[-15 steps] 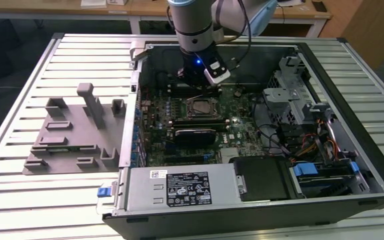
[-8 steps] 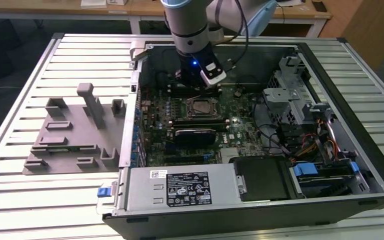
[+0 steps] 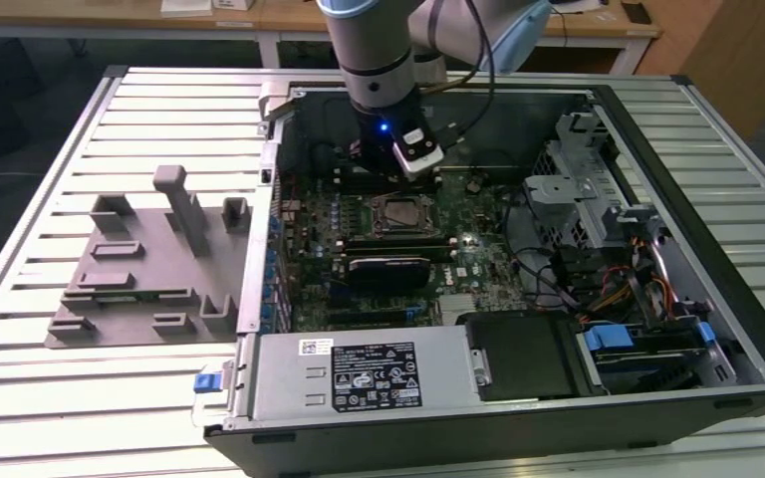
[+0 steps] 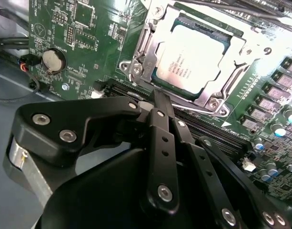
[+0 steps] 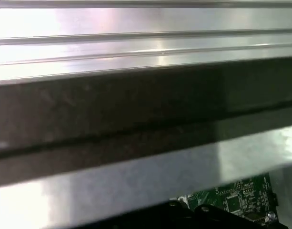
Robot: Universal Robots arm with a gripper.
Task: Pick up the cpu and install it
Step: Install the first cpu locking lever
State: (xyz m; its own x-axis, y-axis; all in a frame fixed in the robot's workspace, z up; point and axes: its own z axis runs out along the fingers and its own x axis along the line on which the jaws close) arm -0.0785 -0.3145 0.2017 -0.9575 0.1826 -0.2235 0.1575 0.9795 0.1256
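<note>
Cpu [image 4: 196,59] in its socket, just beyond the pincer [image 4: 157,102].

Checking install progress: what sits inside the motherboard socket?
The cpu lies in the socket, silvery top showing, metal frame around its edges. Its underside and the contacts beneath are covered. The gripper is beside it.

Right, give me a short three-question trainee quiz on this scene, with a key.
1. True or false: the cpu lies in the motherboard socket.
2. What sits on the table at the exterior view's left of the computer case? A) a grey fixture tray B) a keyboard
3. Fill in: the gripper is over the ____.

Key: 1 true; 2 A; 3 motherboard.
</note>
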